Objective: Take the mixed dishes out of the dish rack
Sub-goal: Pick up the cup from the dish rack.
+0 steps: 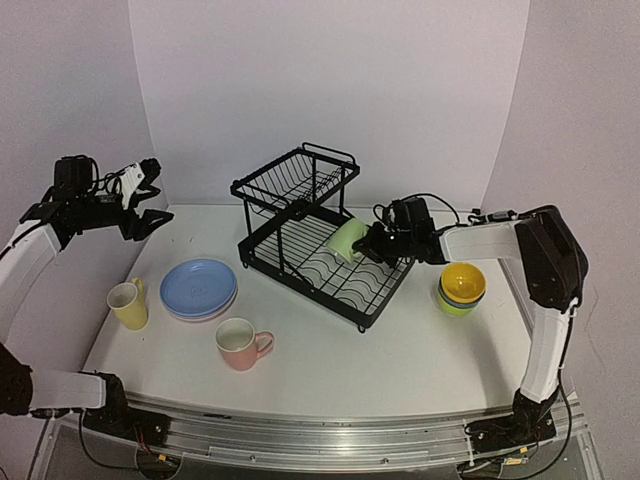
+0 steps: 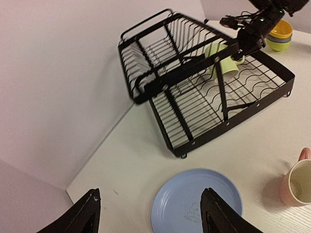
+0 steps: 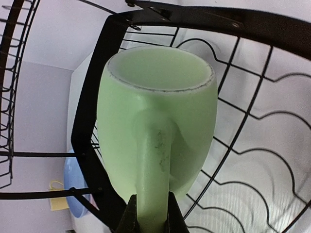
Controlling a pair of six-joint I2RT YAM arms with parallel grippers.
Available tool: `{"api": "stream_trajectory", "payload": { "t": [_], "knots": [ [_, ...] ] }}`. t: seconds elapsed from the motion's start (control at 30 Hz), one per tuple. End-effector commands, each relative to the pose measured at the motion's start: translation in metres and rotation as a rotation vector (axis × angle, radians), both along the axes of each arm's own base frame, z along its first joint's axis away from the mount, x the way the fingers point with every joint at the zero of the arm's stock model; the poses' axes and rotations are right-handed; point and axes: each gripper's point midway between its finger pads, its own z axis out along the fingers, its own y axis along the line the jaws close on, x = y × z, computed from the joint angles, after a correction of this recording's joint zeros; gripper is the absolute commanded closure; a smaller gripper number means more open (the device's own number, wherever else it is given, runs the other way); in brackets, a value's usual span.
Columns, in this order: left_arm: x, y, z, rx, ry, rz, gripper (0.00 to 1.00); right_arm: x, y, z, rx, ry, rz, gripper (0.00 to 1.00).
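The black wire dish rack stands mid-table, its upper basket holding nothing I can see. My right gripper is shut on the handle of the pale-green mug, which lies tilted over the lower tray. In the right wrist view the pale-green mug fills the frame, its handle pinched between my right gripper's fingers. My left gripper is open and empty, raised at the far left; in its own view the left gripper hangs above the blue plate.
The blue plate rests on a lilac one at left. A yellow mug and a pink mug stand near the front left. Stacked yellow, blue and green bowls sit right of the rack. White walls enclose the table.
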Motion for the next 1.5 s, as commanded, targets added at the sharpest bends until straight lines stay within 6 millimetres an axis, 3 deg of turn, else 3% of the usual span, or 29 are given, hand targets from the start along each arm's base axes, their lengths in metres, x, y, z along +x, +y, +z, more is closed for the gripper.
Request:
{"api": "stream_trajectory", "payload": {
  "t": [0.0,0.13,0.37,0.5,0.57,0.67,0.83,1.03,1.23,1.47],
  "knots": [
    [-0.011,-0.050,0.028,0.056,-0.244,-0.155,0.29,-0.014,0.002,0.072,0.218,0.051,-0.091,1.00],
    [-0.025,-0.101,0.032,0.116,-0.364,-0.232,0.28,-0.034,-0.004,0.094,0.261,0.081,-0.121,1.00],
    [-0.077,-0.218,0.031,0.133,-0.376,-0.500,0.26,-0.078,-0.003,0.138,0.262,0.095,-0.084,1.00],
    [-0.091,-0.272,0.032,0.161,-0.460,-0.566,0.23,-0.098,-0.007,0.162,0.293,0.099,-0.080,1.00],
    [-0.081,-0.296,0.031,0.189,-0.505,-0.555,0.20,-0.106,-0.008,0.172,0.296,0.095,-0.072,1.00],
    [-0.044,-0.323,0.017,0.264,-0.524,-0.477,0.19,-0.117,-0.013,0.191,0.296,0.064,-0.064,1.00],
    [-0.012,-0.340,0.002,0.354,-0.582,-0.410,0.21,-0.126,-0.019,0.212,0.312,0.021,-0.069,1.00],
    [0.002,-0.345,-0.002,0.379,-0.611,-0.365,0.29,-0.133,-0.022,0.222,0.343,0.020,-0.076,1.00],
    [0.006,-0.351,0.021,0.311,-0.699,-0.324,0.35,-0.135,-0.022,0.225,0.380,0.034,-0.088,1.00],
    [0.005,-0.359,0.022,0.271,-0.728,-0.340,0.39,-0.137,-0.019,0.233,0.411,0.031,-0.079,1.00]
  ]
}}
